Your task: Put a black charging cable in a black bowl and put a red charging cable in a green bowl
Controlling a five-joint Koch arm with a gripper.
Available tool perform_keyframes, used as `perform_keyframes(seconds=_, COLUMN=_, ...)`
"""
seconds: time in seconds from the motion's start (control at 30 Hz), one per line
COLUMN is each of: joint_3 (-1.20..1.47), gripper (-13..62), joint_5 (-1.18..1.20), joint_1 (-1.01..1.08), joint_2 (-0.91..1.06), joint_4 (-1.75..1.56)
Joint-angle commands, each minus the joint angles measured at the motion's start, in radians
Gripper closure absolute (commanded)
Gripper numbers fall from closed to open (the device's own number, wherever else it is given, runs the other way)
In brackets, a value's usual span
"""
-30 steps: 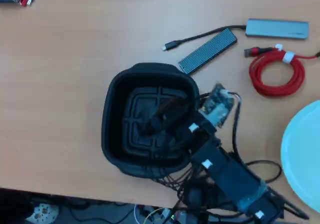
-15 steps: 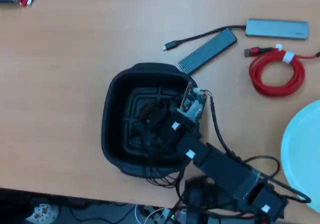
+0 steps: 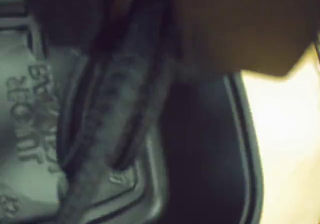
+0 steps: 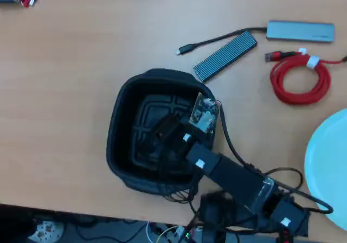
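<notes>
The hand is reaching down inside the black bowl, low over its gridded floor. Black on black, with the wrist view blurred, I cannot tell whether it is parted or clenched, nor whether it has hold of anything. Dark strands cross the wrist view close to the lens; they may be the black cable, but I cannot be sure.

The red cable lies coiled well to the right in the overhead view, bound by a white tie, near the green bowl. It should be light and springy. Pinching across the bundled strands beside the tie should lift the coil whole.
</notes>
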Motion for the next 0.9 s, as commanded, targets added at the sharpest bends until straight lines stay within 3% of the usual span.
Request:
perform_keyframes(seconds=0.0, joint_3=-0.057, gripper=55.8, joint_5=0.017, joint_1=-0.017, joint_2=-0.002, joint_4=-0.084)
perform_keyframes(seconds=0.27, joint_3=-0.064, gripper=52.0, joint_5=-0.080, joint_1=-0.018, joint_2=-0.002, joint_4=-0.067)
perform_keyframes(seconds=0.33, joint_3=-0.066, gripper=44.0, joint_5=-0.083, joint_1=-0.018, joint_2=-0.002, joint_4=-0.058)
perform_keyframes(seconds=0.53, joint_3=-0.087, gripper=7.6, joint_5=-0.095, joint_1=-0.020, joint_2=-0.005, joint_4=-0.011)
perform_keyframes(seconds=0.6, joint_3=-0.097, gripper=-0.1, joint_5=-0.094, joint_1=-0.020, joint_2=-0.003, joint_4=0.009)
perform_keyframes(seconds=0.7, joint_3=-0.098, gripper=-6.4, joint_5=-0.087, joint_1=-0.017, joint_2=-0.002, joint_4=0.054)
perform_keyframes(seconds=0.87, joint_3=-0.143, gripper=-7.4, joint_5=-0.077, joint_1=-0.015, joint_2=0.000, joint_4=0.207)
